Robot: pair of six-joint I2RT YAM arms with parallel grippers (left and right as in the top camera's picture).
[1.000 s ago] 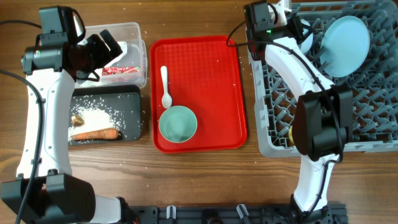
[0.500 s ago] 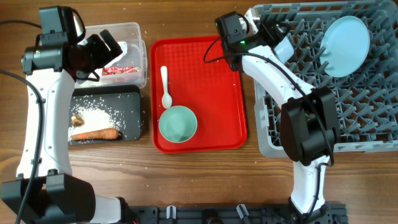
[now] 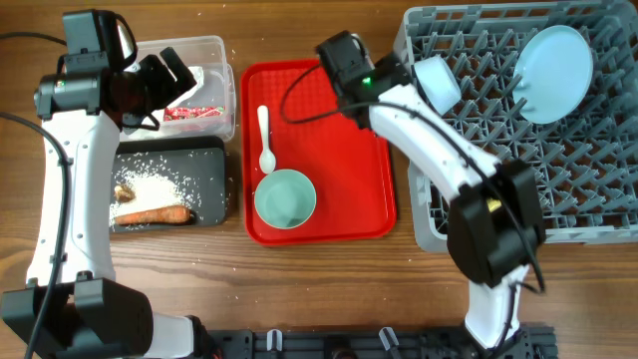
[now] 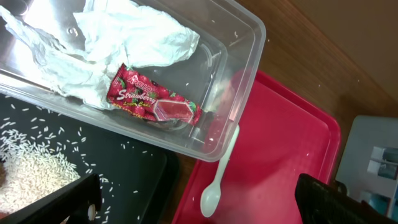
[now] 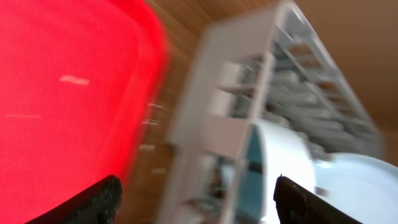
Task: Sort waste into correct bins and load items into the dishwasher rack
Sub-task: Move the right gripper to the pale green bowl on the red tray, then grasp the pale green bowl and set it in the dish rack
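- While the left arm holds the same pose as a second ago, the right gripper [image 3: 391,72] has swung left out of the dishwasher rack [image 3: 578,189] and now hangs over the far right corner of the red tray [image 3: 349,150].
- Its fingers stand wide apart with nothing between them; the right wrist view is blurred.
- The white-lined bowl [image 3: 436,82], earlier under that gripper, now sits alone, tilted among the pegs at the rack's far left, just right of the gripper.
- The pale blue plate [image 3: 550,72] leans at the rack's far right, unmoved.
- The left gripper [image 3: 169,72] hovers over the clear tub [image 3: 214,45], spread open and empty.
- In that tub lie the crumpled napkin [image 4: 124,37] and the red wrapper [image 4: 152,99], touching.
- The black tub [image 3: 214,184], nearer, holds the rice grains [image 3: 159,184], the brown scrap [image 3: 125,191] and the carrot-like stick [image 3: 155,213].
- On the tray the white spoon [image 3: 265,140] and teal bowl [image 3: 285,197] lie where they were, the spoon just beyond the bowl.
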